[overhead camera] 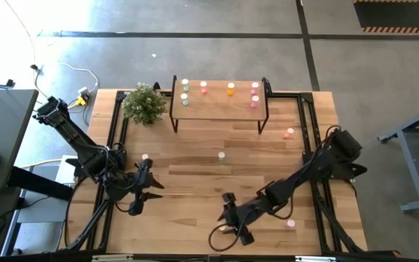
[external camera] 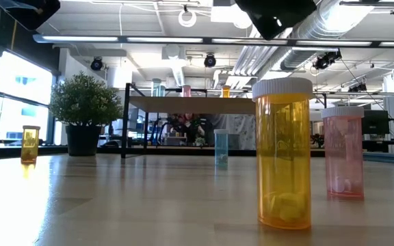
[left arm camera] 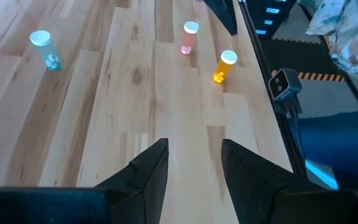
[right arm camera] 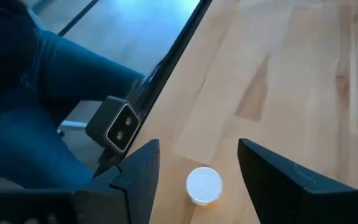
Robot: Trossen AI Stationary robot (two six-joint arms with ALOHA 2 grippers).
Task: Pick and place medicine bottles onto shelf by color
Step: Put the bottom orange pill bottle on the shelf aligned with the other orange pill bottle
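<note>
Between the right gripper's spread, empty jaws stands an orange bottle, white cap up, untouched; the arm reaches low over the table. Left gripper hovers, jaws parted, empty.

The table was pale wood in long slats with darker grain streaks. The shelf had a light wood top on black legs. An orange bottle carried a white cap, as did the pink bottle and a pale blue-green bottle. The plant was green in a dark pot. Both pincers were black.
</note>
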